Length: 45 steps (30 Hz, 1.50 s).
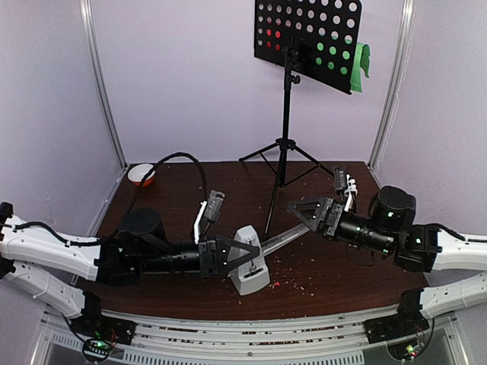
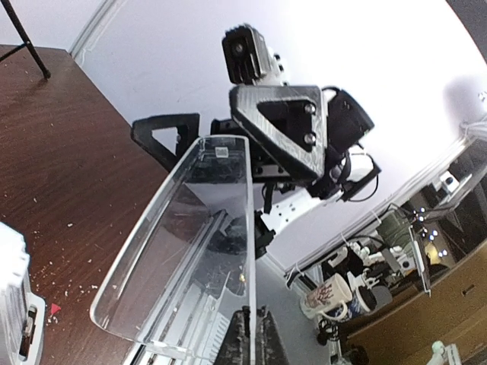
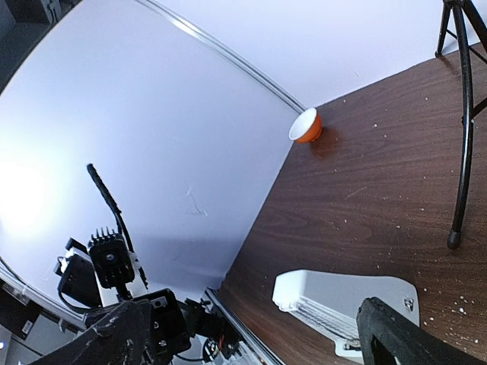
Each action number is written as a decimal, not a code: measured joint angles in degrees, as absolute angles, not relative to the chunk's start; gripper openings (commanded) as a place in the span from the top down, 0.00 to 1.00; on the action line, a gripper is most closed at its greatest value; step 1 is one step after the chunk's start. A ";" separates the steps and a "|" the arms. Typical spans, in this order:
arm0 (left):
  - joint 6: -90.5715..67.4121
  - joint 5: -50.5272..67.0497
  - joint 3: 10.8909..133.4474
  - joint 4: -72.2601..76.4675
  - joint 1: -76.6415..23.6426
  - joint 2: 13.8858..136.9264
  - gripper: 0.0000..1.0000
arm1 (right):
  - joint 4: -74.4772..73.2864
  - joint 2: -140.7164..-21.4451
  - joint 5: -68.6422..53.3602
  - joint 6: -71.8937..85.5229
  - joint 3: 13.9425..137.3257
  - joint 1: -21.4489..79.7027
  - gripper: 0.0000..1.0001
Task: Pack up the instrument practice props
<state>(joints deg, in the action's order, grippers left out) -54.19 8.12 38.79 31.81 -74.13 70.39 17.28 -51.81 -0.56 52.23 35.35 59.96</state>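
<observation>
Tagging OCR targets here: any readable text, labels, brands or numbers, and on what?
None can be read in any view.
On the white pyramid metronome: any scale is too small.
On the clear plastic cover: no print shows.
On the patterned mug in the background, left wrist view: too blurred.
On the black perforated music stand desk: no print shows.

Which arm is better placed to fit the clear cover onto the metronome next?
Probably left: the left gripper seems shut on the clear cover and sits beside the white metronome body. The right gripper stands open at the cover's far end, farther from the body.
</observation>
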 measured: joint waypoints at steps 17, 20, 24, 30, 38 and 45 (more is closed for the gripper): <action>-61.69 1.72 38.83 38.37 -70.83 70.32 1.00 | 38.37 -53.60 6.24 55.75 30.09 62.39 0.02; -62.19 2.09 39.18 39.13 -70.39 70.70 1.00 | 39.24 -56.58 6.09 55.46 30.92 62.39 0.06; -62.96 2.83 40.21 40.42 -69.89 71.66 1.00 | 40.93 -60.71 5.21 54.89 33.19 62.41 0.12; -64.03 4.01 41.76 41.08 -69.78 73.36 1.00 | 45.47 -64.18 5.08 53.95 33.85 62.41 0.21; -64.66 5.17 42.30 41.10 -69.69 74.00 1.00 | 48.71 -66.65 5.13 53.39 35.75 62.61 0.37; -64.93 5.43 42.76 41.17 -69.56 74.00 1.00 | 49.01 -65.89 5.28 53.98 35.62 62.63 0.46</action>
<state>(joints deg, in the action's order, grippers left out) -64.93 5.43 42.76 41.17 -69.56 74.00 49.01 -65.89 5.28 53.98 35.62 62.63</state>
